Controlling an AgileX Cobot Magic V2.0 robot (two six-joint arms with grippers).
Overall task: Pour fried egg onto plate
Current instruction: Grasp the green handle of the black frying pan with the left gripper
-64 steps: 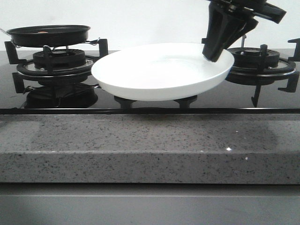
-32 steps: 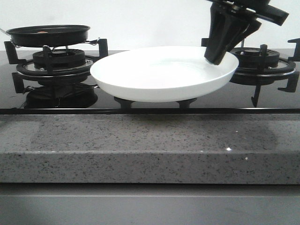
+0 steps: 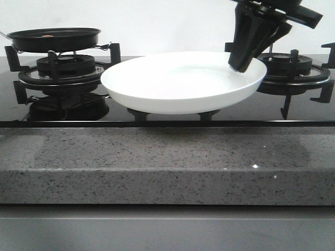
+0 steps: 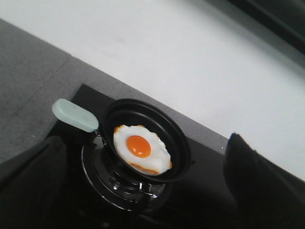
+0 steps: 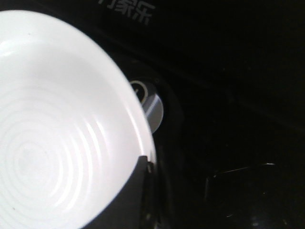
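The fried egg (image 4: 141, 148), white with an orange yolk, lies in the black frying pan (image 4: 178, 148) on the left burner. In the front view only a sliver of it shows over the rim of the pan (image 3: 52, 40). My left gripper (image 4: 143, 139) hangs open above the pan, one finger on each side, touching nothing. The white plate (image 3: 178, 81) sits level over the middle of the stove. My right gripper (image 3: 245, 64) is shut on its right rim. In the right wrist view one finger (image 5: 136, 191) lies over the rim of the plate (image 5: 57, 133).
The pan has a pale green handle (image 4: 75, 114). A bare burner grate (image 3: 293, 73) stands at the right behind the plate. A small centre grate (image 3: 138, 113) is under the plate. A grey stone counter edge (image 3: 167, 162) runs along the front.
Earlier the plate's right rim was slightly further left. My right gripper has shifted it slightly right. The plate has not moved in the last half second.
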